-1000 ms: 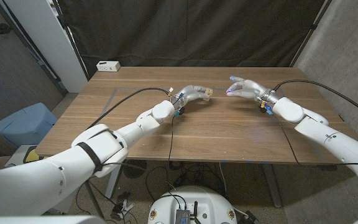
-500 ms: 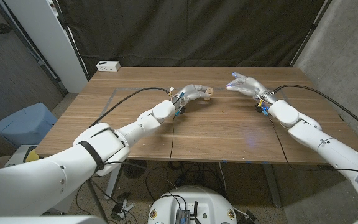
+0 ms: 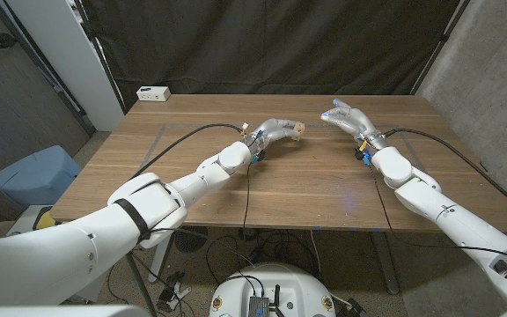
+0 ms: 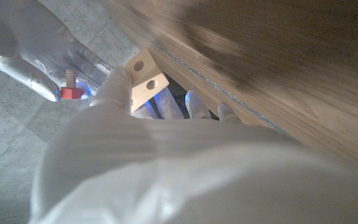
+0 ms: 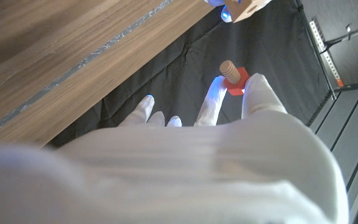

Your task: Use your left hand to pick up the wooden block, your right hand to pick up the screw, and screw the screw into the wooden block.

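Note:
My left hand (image 3: 275, 132) is raised over the middle of the table (image 3: 201, 207) and grips a small pale wooden block (image 3: 297, 132) (image 4: 145, 81) at its fingertips; two round holes show in the block's face. A short way to the right my right hand (image 3: 343, 118) pinches the screw (image 5: 231, 77) (image 4: 71, 87), which has a red hexagonal head and a tan threaded shaft. The screw's shaft points down, with a gap between it and the block.
A small white box (image 3: 153, 92) lies at the far left corner of the table. Black cables run along both arms. A dark curtain hangs behind the table, and a blue bin (image 3: 35, 174) stands on the floor to the left.
My right hand with the screw has lifted and moved farther from me, turning away from the block. My left hand has shifted the block slightly right and up.

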Controlling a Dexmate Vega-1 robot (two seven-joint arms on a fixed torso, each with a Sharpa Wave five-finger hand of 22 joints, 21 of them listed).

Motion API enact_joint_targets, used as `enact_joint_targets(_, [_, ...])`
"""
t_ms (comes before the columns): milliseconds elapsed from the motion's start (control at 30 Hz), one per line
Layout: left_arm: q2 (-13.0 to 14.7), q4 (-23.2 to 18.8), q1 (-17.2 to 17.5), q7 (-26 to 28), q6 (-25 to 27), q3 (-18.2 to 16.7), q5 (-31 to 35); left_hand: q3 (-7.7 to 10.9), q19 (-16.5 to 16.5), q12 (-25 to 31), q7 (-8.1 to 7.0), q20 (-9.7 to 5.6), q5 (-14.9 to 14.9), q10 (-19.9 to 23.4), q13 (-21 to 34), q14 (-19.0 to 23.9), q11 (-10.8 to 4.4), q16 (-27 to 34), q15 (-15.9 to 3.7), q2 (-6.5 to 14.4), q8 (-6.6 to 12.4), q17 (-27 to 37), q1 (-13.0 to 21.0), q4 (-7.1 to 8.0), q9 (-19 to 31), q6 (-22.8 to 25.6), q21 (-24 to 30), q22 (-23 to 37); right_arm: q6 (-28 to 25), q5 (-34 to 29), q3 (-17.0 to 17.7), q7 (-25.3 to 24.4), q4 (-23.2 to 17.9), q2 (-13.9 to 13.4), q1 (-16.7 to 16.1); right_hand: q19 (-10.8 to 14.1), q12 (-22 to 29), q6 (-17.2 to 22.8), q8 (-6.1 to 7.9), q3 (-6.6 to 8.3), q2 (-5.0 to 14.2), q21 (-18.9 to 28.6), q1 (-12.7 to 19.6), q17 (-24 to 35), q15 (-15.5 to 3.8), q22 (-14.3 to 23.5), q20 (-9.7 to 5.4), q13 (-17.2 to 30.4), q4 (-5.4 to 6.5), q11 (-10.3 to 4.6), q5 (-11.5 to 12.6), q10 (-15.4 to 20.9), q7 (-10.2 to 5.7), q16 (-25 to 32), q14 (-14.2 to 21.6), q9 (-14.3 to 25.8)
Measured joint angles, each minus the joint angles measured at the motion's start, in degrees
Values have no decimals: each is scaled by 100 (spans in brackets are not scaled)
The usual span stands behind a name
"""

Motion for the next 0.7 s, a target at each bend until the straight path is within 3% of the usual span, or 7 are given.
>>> enact_joint_targets(700, [-165,130,46,106,-90,-48,-95,12,0,0,-13,0,-1,-11,0,0,-11,0,0,-23,-1,0,-52,11,1,13,0,0,-59,45,91,-1147,-43,695,-197,42,0,41,21,0,31,1,31,0,9,0,-3,0,0,-1,-49,42,-1,0,9,-1])
